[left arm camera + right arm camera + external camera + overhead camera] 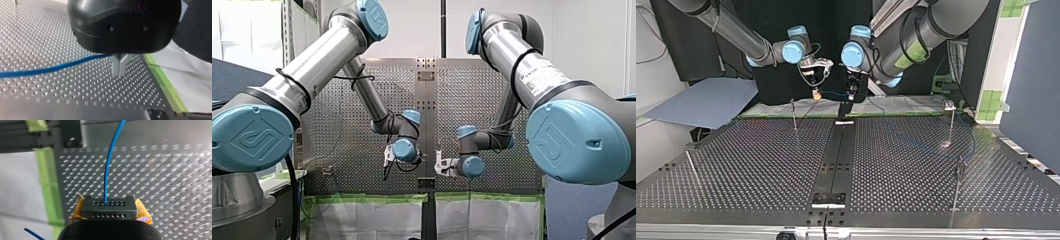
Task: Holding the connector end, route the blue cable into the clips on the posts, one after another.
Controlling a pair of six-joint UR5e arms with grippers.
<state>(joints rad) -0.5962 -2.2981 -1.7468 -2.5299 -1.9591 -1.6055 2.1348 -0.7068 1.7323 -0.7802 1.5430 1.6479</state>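
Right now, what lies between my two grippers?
Only a short span of the blue cable, running from my right gripper to my left gripper; nothing else. The top view shows it.

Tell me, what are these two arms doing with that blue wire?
My right hand grips the dark connector block at the end of the blue cable. My left hand is shut on the cable further along. Both hang over the table edge nearest the arms; I cannot tell whether a clip on any post holds it yet.
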